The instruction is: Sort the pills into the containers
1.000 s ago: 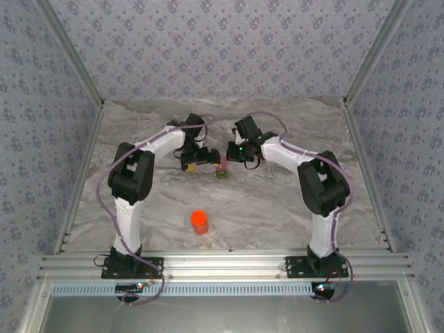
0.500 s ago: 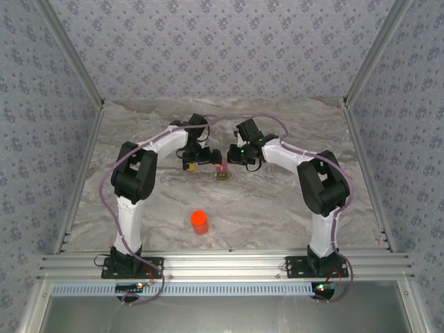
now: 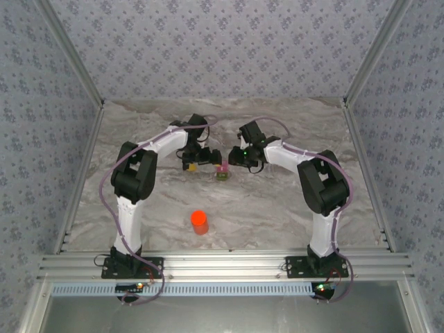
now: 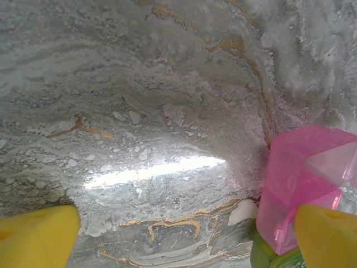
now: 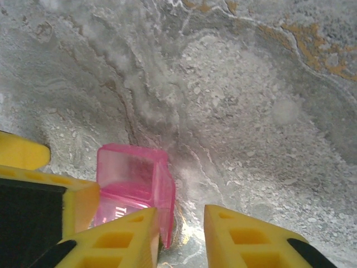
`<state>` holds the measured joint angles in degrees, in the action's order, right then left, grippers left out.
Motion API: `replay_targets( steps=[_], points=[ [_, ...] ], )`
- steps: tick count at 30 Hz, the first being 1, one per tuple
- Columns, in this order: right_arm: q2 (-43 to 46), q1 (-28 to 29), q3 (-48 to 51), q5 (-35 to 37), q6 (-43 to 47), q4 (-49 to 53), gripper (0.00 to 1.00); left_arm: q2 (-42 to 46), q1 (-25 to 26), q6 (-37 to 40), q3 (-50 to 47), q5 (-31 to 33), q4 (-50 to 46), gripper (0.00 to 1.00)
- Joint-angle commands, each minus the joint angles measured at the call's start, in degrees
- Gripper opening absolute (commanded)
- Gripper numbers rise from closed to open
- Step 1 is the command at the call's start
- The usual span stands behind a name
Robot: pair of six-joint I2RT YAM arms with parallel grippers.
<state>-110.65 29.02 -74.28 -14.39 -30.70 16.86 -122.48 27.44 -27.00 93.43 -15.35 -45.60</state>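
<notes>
The containers [image 3: 223, 171] stand mid-table between my two grippers, a tiny box with a translucent pink compartment [image 5: 134, 187] and an olive-green one [image 4: 272, 258]. The pink lid stands raised. My left gripper [image 3: 198, 163] is wide open; in its wrist view the pink compartment [image 4: 301, 184] sits just inside its right fingertip [image 4: 326, 234]. My right gripper [image 5: 181, 240] is partly open, and the pink lid's edge rests against the inner face of its left finger [image 5: 120, 240]. The pills are out of view.
An orange-red cylindrical bottle [image 3: 200, 222] stands upright nearer the front, between the two arm bases. The marble tabletop [image 3: 277, 201] is walled by patterned panels at the back and sides, with a metal rail along the near edge.
My right gripper's jaws have parted from shut to partly open beside the pink compartment. The left arm shifted slightly a second ago and has held still since, jaws wide.
</notes>
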Motion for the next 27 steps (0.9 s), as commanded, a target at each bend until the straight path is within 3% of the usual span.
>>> replay_targets(
  steps=[1, 12, 27],
  points=[
    [1.39, -0.57, 1.19, 0.04, -0.41, -0.01, 0.35, -1.38, 0.21, 0.57, -2.37, 0.68, -0.86, 1.0],
    [3.52, -1.23, 4.11, 0.33, -1.18, -0.99, 0.49, -1.36, -0.25, 0.2, -4.61, 0.26, 0.65, 1.0],
    [2.37, -1.41, 3.97, 0.17, -1.71, -1.14, 0.48, -2.07, -0.31, -0.15, -4.94, -0.11, 1.48, 0.99]
  ],
)
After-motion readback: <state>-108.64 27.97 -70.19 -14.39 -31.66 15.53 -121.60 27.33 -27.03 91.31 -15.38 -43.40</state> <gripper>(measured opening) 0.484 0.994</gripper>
